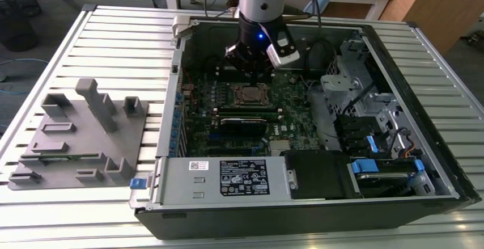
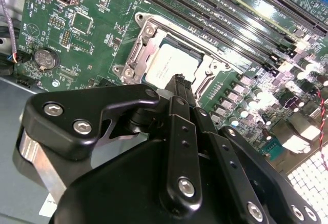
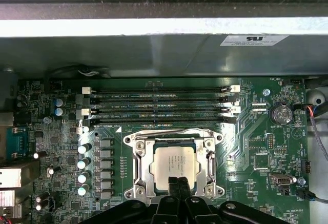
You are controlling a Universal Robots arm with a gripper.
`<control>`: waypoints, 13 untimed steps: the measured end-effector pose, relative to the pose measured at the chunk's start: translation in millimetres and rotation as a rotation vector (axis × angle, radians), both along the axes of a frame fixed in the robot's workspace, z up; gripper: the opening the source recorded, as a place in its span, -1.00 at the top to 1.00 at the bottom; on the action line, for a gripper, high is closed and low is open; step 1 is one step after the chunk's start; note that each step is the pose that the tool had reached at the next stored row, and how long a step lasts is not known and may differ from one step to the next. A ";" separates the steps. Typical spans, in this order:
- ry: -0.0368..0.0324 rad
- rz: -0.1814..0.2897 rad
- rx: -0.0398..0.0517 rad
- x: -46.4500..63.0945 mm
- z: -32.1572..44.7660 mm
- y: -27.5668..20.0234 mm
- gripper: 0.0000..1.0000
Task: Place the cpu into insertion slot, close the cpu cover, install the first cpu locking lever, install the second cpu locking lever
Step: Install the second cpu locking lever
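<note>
Ribbed metal slats make up the desk [image 1: 106,28] under me. Going from the exterior view's left, a grey fixture block [image 1: 79,138] sits on it, then the open computer case [image 1: 302,215] with its green motherboard [image 1: 291,110].

My hand [image 3: 179,181] hangs over the insertion slot [image 3: 141,170], fingertips drawn narrow, nearly together, holding nothing, their tips just above the near edge of the cpu [image 3: 174,163]. The cpu is a small dull silver-grey square lying flat in the slot. The cpu cover [image 3: 209,155] lies down around it, so the chip shows through the square window.

Both wrist views give the cpu's faint print and the slot's bright rim; the exterior view shows only a small pale square below my wrist. Long black memory slots [image 3: 161,103] run beyond the socket in the first wrist view.
</note>
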State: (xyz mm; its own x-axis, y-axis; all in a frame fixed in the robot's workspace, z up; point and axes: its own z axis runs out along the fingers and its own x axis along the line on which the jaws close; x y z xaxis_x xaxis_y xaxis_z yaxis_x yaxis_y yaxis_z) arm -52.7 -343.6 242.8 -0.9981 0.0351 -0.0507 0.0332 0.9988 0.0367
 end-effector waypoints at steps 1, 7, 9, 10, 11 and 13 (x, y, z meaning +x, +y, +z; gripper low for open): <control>0.0000 0.000 0.0000 0.0 0.4 0.0 0.79; 0.0003 0.000 -0.0005 0.0 1.6 0.0 0.79; 0.0000 0.000 -0.0001 0.0 2.2 0.0 0.79; -0.0001 0.000 0.0001 0.0 2.2 0.0 0.79; -0.0001 0.000 0.0001 0.0 2.2 0.0 0.79; 0.0000 0.000 -0.0001 0.0 2.4 0.0 0.79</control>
State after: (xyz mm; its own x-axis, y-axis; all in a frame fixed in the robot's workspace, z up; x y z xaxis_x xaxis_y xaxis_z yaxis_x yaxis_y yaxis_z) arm -52.7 -343.6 245.2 -0.9981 0.0350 -0.0507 0.0332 0.9988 0.0367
